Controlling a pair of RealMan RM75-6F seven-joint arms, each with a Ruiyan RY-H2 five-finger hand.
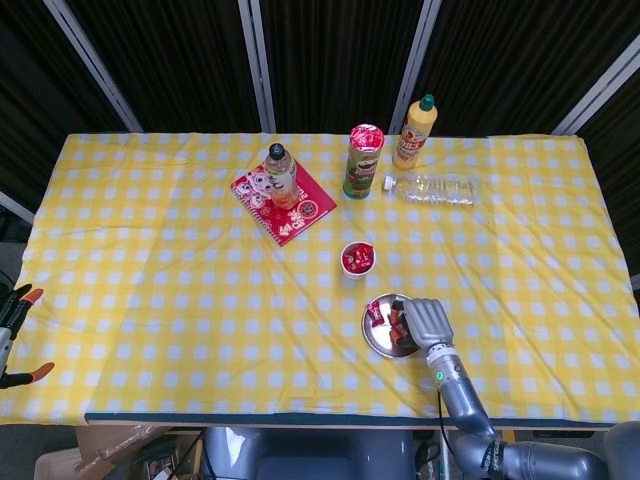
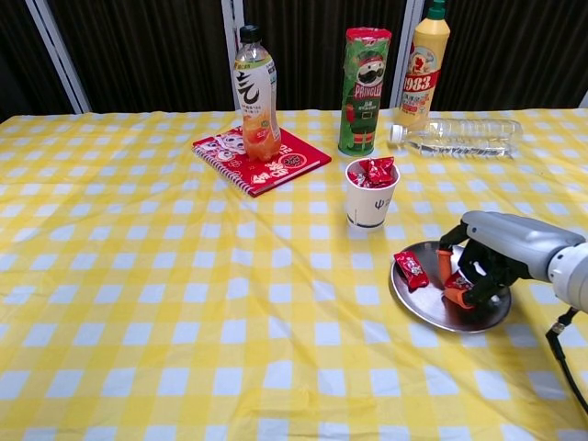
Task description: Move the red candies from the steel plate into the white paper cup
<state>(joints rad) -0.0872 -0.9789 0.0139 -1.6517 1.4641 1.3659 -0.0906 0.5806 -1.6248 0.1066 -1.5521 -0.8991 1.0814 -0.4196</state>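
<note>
Chest view shows the white paper cup (image 2: 370, 204) already heaped with red candies (image 2: 371, 171); one candy (image 2: 410, 270) lies loose on the steel plate (image 2: 432, 310), and my right hand (image 2: 485, 259) curls around another. The Pringles can (image 2: 365, 90) stands behind the cup, off my path.

We see both views bright and evenly lit from above, the yellow checked cloth on the table (image 1: 150, 290) clear against a dark backdrop. Shadows are short and soft. The steel plate (image 2: 432, 308) carries a mild sheen, and the clear bottle (image 2: 459, 138) glints faintly. Focus is sharp throughout, with no visible blur.
</note>
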